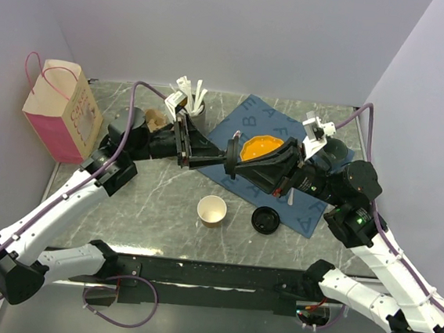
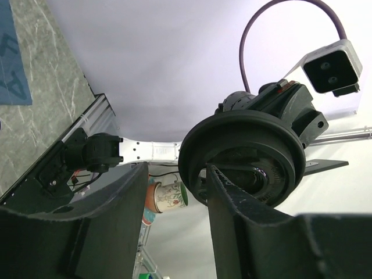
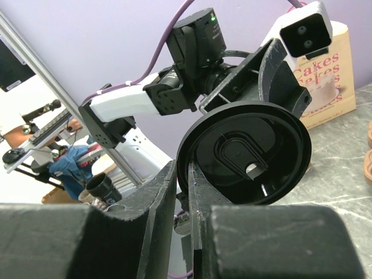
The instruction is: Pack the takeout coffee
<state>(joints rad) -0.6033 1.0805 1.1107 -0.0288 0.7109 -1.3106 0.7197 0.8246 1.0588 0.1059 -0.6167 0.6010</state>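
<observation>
A black sip lid (image 1: 230, 161) hangs on edge above the table's middle, and my right gripper (image 1: 241, 168) is shut on its rim. The right wrist view shows the lid's (image 3: 250, 151) underside, with the right gripper (image 3: 183, 168) pinching the rim's edge. From the left, my left gripper (image 1: 221, 157) meets the same lid. In the left wrist view its jaws (image 2: 174, 171) stand apart around the lid's rim (image 2: 192, 157). A lidless paper cup (image 1: 211, 210) with a pale inside stands upright below both grippers. This cup is for the takeout coffee.
A second black lid (image 1: 265, 219) lies flat on the table at the blue mat's front edge. An orange bowl (image 1: 259, 146) sits on the mat behind the grippers. A pink and kraft paper bag (image 1: 58, 111) stands at far left. White cutlery in a holder (image 1: 188, 96) stands at the back.
</observation>
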